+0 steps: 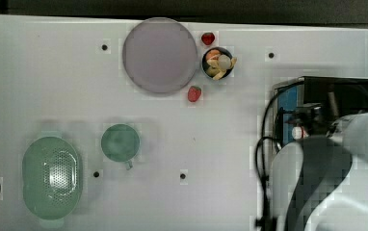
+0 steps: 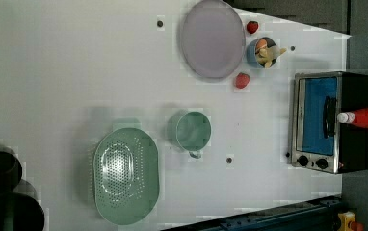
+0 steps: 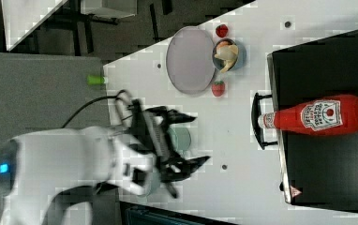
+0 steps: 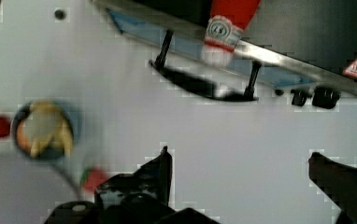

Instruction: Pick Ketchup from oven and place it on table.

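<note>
The Ketchup [image 3: 320, 115] lies on its side on the oven [image 3: 327, 178] roof, cap toward the door edge, with bare roof on either side of it. In front of the oven door the table [image 2: 249, 192] is bare out to the green mug [image 2: 191, 131]. A purple plate [image 2: 212, 38], a bowl [image 2: 261, 52] and two strawberries [image 2: 242, 80] crowd one table edge.

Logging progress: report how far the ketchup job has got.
Done: nothing yet. The red plastic ketchup bottle lies on its side on the black toaster oven's top. In hand: the open, empty claw is apart from it. Left: grasp, lift, set on the white table.
</note>
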